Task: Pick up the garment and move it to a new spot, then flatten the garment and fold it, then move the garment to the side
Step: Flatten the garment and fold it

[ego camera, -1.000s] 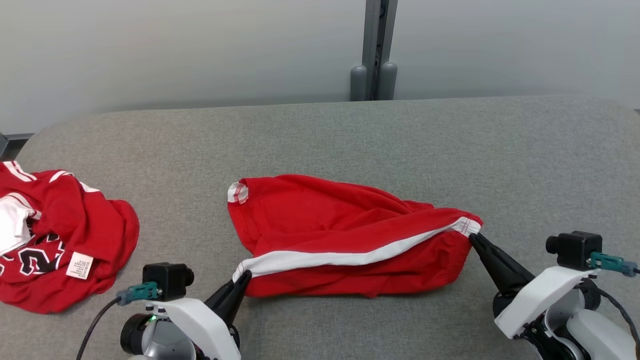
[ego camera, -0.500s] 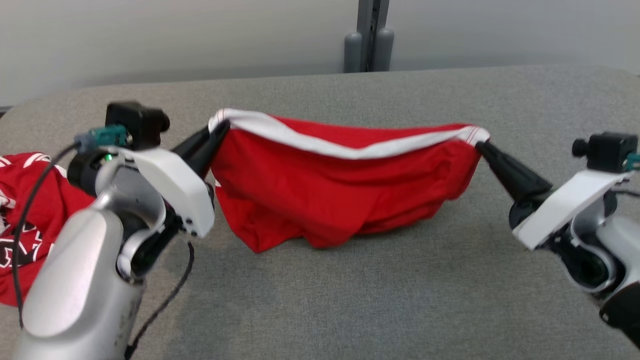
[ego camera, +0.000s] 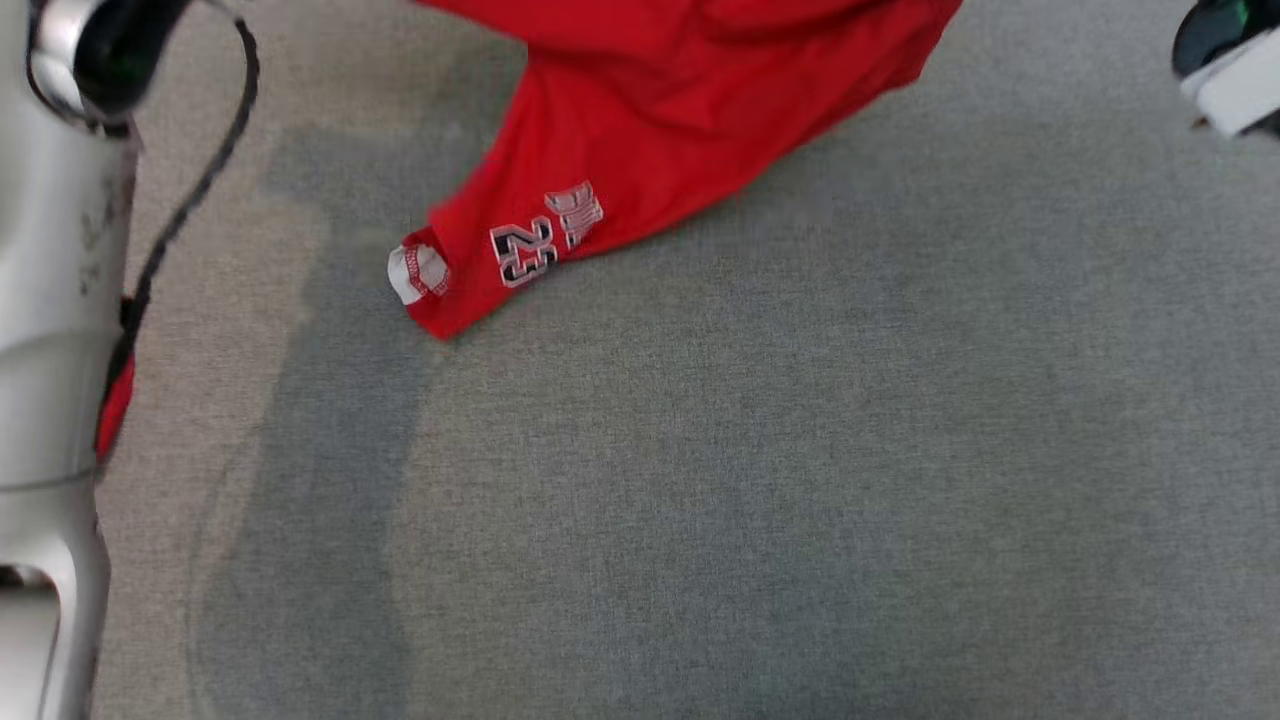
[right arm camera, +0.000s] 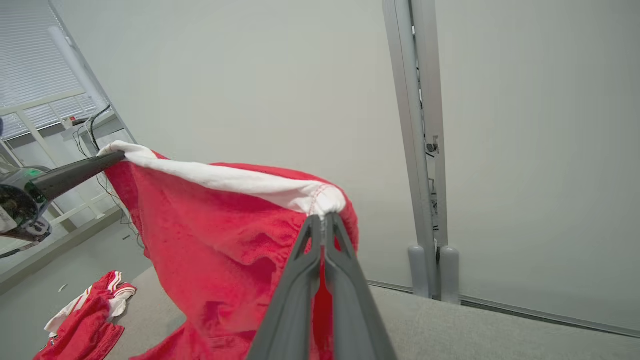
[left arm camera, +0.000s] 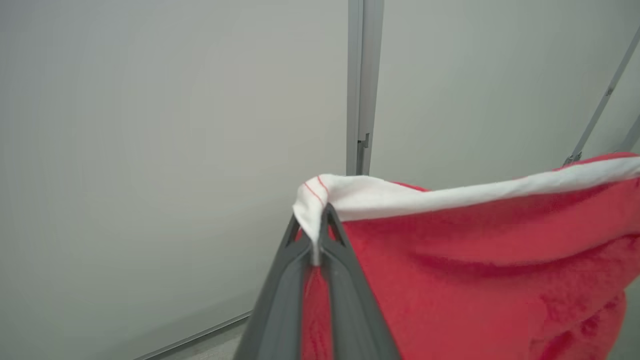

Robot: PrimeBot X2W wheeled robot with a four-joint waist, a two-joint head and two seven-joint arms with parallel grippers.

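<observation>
Red shorts (ego camera: 640,130), lying on table (ego camera: 800,500) second ago, now hoisted by white-striped side edge; left gripper (left arm camera: 315,240), right gripper (right arm camera: 324,220) both clamped on its corners. Judged: relocation underway.

We now hold the shorts (ego camera: 640,120) high above the table (ego camera: 800,450); a second ago they lay on it.
</observation>
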